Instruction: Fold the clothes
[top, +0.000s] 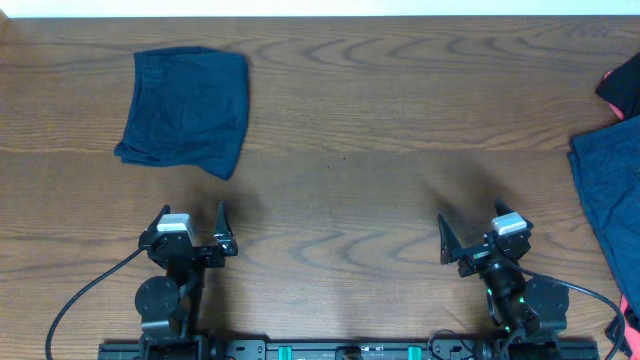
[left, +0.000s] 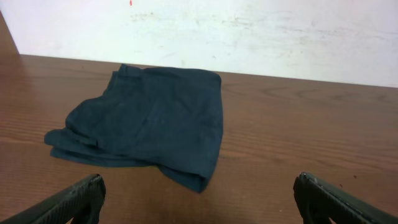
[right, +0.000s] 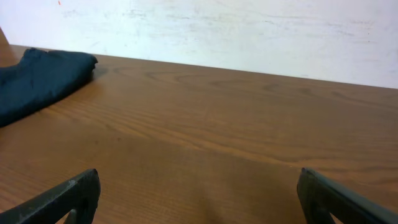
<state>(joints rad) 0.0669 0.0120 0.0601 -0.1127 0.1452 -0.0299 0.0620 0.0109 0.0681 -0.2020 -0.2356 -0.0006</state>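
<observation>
Black jaws on your left gripper and right gripper stand wide apart and empty, on the near side of the folded navy shorts. That piece looks done; next, I judge, you reach for the unfolded navy garment, far right of those shorts.

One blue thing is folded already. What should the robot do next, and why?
Probably reach the right gripper toward the spread dark blue garment at the overhead view's right edge. The folded garment at far left looks finished. The right gripper and the left gripper are both open and empty, and the right one sits nearer that cloth.
</observation>
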